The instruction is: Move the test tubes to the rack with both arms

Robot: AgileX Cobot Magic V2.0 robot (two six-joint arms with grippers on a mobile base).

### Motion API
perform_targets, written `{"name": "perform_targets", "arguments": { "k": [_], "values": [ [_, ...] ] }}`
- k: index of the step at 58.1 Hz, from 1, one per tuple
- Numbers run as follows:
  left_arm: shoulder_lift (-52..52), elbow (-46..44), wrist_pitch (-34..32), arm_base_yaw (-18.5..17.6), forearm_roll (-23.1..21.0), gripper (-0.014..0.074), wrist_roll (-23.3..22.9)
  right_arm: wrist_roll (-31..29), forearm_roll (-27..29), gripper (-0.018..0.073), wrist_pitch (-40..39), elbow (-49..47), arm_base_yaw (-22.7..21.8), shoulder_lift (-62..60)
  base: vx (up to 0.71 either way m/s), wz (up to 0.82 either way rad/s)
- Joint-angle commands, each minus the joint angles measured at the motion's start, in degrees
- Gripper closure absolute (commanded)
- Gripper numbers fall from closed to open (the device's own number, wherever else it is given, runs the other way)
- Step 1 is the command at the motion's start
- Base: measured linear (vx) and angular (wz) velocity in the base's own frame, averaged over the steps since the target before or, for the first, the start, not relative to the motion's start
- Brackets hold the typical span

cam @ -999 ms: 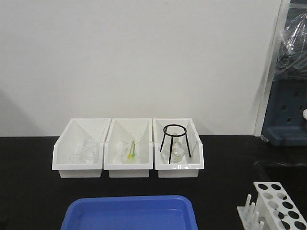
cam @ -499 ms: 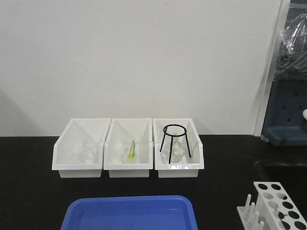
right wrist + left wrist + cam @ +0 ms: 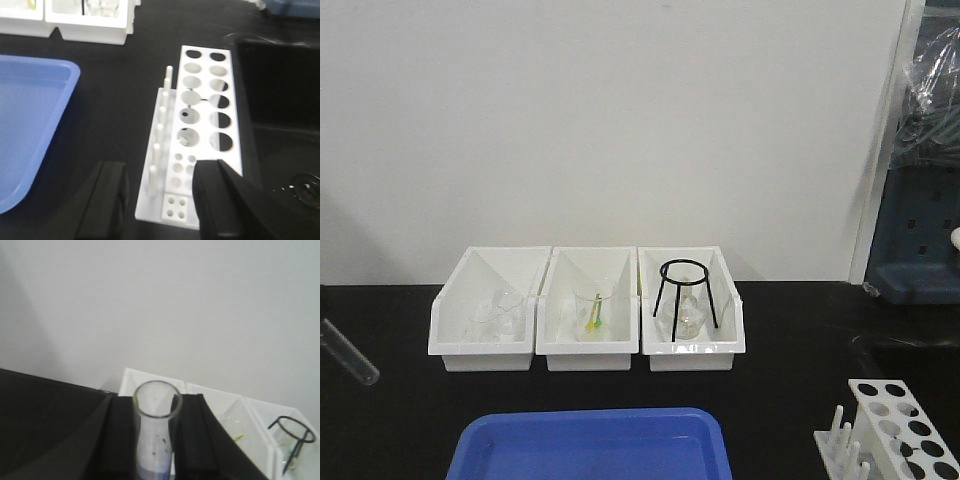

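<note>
In the left wrist view a clear glass test tube (image 3: 156, 412) stands between my left gripper's (image 3: 156, 440) dark fingers (image 3: 120, 440), open mouth toward the camera, and the gripper is shut on it. The front view shows the same test tube (image 3: 347, 353) slanted at the far left edge, above the black table. The white rack (image 3: 205, 107) lies under my right gripper (image 3: 160, 200), which is open over the rack's near end with nothing between its fingers (image 3: 107, 200). The rack (image 3: 900, 430) also shows at the bottom right of the front view. No tube stands in its holes.
A blue tray (image 3: 590, 445) lies at the front centre, left of the rack. Three white bins (image 3: 588, 310) stand at the back holding beakers, a flask and a black wire tripod (image 3: 685, 295). A dark sink basin (image 3: 285, 100) lies right of the rack.
A test tube has come into the front view at the far left edge; it was absent in both earlier frames. The rack, tray and bins have not moved.
</note>
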Motion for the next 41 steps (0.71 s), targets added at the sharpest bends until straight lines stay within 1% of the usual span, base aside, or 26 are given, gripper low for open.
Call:
{"name": "perform_targets", "arguments": {
  "k": [1,6,9,13,18,26,29,34,37,41],
  "values": [
    [0.1,-3.8,-4.2,-1.8,5.3,0.0591,-8.0,-7.1,6.4,0.0155,-4.2,-4.4,-0.1,3.9,0.0,0.0],
    [2.0,-5.5,-4.0,-3.6,8.3,0.0591,-13.4,-13.3,12.4,0.0128,-3.3,-7.4,-0.1,8.2,0.0,0.0],
    [3.1,-6.6,-4.0,-4.8,9.8,0.0591,-15.8,-18.2,15.4,0.011,-1.9,-9.8,-0.1,11.1,0.0,0.0],
    [5.2,-8.4,-3.9,-6.6,12.8,0.0591,-18.7,-24.1,20.1,0.0084,0.7,-12.9,-0.1,14.6,0.0,0.0],
    [7.5,-10.2,-3.8,-8.7,14.9,0.0591,-20.9,-30.3,26.7,0.0061,3.1,-16.2,-0.1,17.9,0.0,0.0],
    [10.6,-12.0,-3.8,-12.1,14.9,0.0591,-23.0,-40.8,37.9,0.0057,5.1,-20.3,0.2,21.9,0.0,0.0],
    [11.7,-12.4,-3.8,-13.3,14.9,0.0591,-23.4,-44.9,40.5,0.0057,5.9,-21.6,1.6,23.3,0.0,0.0],
    [13.4,-13.3,-3.7,-15.6,14.7,0.0591,-23.6,-50.4,42.7,0.0057,5.3,-23.7,6.7,26.0,0.0,0.0],
    [14.2,-13.6,-3.2,-16.9,14.7,0.0591,-24.2,-51.8,42.7,0.0057,3.1,-24.9,10.6,27.8,0.0,0.0],
    [15.0,-13.8,-2.8,-18.4,14.7,0.0591,-25.3,-51.3,42.7,0.0057,-0.5,-26.4,15.2,30.5,0.0,0.0]
  ]
}}
